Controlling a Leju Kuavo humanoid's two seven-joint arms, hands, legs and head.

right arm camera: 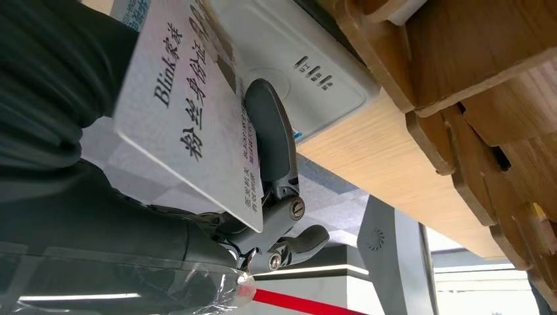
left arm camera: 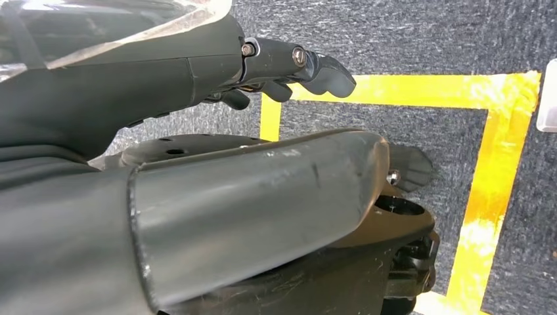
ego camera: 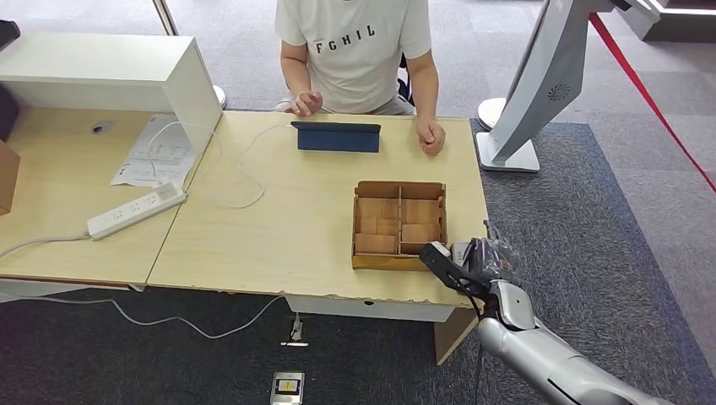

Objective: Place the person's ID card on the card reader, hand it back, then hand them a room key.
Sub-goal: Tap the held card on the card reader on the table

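My right hand (ego camera: 471, 263) is at the table's front right corner, beside the wooden box (ego camera: 398, 224). In the right wrist view it (right arm camera: 266, 190) pinches a white ID card (right arm camera: 190, 111) with printed characters between thumb and finger. The card is held tilted close over a white card reader (right arm camera: 295, 72) that lies on the tabletop against the wooden box (right arm camera: 473, 72); I cannot tell if they touch. The box's compartments hold flat wooden pieces. My left hand (left arm camera: 263, 190) hangs over the floor with nothing in it and its fingers (left arm camera: 295, 65) apart.
A person (ego camera: 355, 51) sits at the table's far side with both hands on it, behind a dark blue tablet (ego camera: 336, 137). A power strip (ego camera: 135, 211), papers (ego camera: 156, 152) and cables lie at the left. A white kiosk stand (ego camera: 528, 93) is at the right.
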